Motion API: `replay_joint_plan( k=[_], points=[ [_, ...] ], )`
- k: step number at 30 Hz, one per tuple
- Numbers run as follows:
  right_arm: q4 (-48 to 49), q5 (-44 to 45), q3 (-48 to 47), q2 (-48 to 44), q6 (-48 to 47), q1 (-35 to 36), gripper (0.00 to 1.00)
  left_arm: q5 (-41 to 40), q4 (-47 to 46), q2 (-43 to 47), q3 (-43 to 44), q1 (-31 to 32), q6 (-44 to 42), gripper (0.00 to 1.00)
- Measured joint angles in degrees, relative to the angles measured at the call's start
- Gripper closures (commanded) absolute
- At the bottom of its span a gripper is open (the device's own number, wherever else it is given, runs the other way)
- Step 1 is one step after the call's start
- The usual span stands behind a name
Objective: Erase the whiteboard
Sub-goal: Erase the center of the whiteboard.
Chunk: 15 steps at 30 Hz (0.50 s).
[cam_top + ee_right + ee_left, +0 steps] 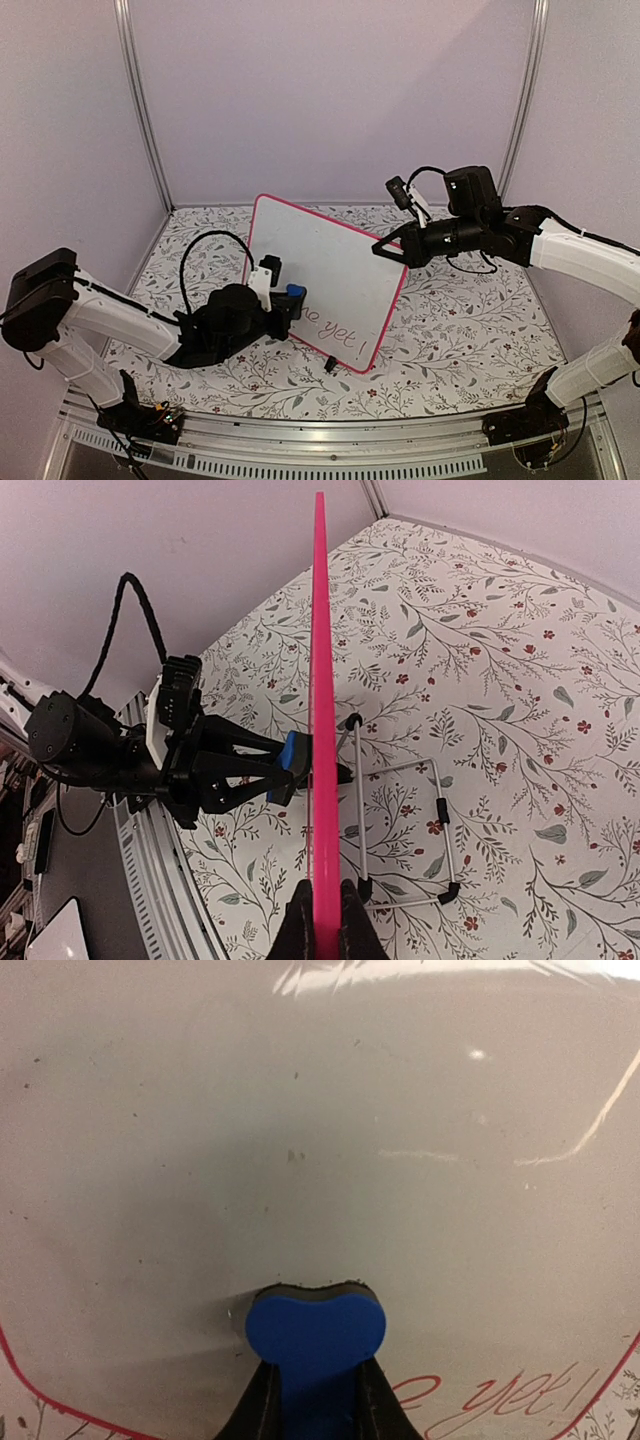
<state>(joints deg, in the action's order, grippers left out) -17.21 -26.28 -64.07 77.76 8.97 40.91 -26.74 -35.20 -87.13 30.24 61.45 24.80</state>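
The whiteboard [330, 280] stands near the middle of the floral desk [470, 320], propped almost upright on a wire stand [400, 830] behind its back face, with its white writing face turned toward the left arm. The right tool [385, 250] reaches in from about 3 o'clock and is pressed together on the board's pink frame [320, 680]. Its wrist view looks straight down the thin edge, with a finger on either side. That pinch looks meant to brace the board. A light panel on a thin stand would likely tip or slide backward once something pushes on its face, so this arm acts as the anchor. The left tool [285, 305] comes from about 8 o'clock, its fingers closed tight on a small blue eraser [315, 1335]. The eraser's dark felt side lies flat against the white surface, low on the board, so it meets the face squarely and can rub rather than scrape with a corner. Most of the surface above the eraser looks bare apart from specks and glare. Some red writing [500, 1400] runs along the bottom edge, toward 4 o'clock from the eraser as the left wrist sees it, and reads something like "yet!". The job therefore seems well along but not done. The next stroke probably needs to sweep along that lower strip while the right arm's hold resists the push.
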Motion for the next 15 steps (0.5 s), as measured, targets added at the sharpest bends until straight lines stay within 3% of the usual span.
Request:
replay_joint_plan(
  k=[15],
  points=[
    [-0.1, 0.1, 0.0, 0.0, 0.1, 0.0, 1.0, -0.8, -4.6, -3.0, -3.1, 2.4, 4.0, 0.96]
  ],
)
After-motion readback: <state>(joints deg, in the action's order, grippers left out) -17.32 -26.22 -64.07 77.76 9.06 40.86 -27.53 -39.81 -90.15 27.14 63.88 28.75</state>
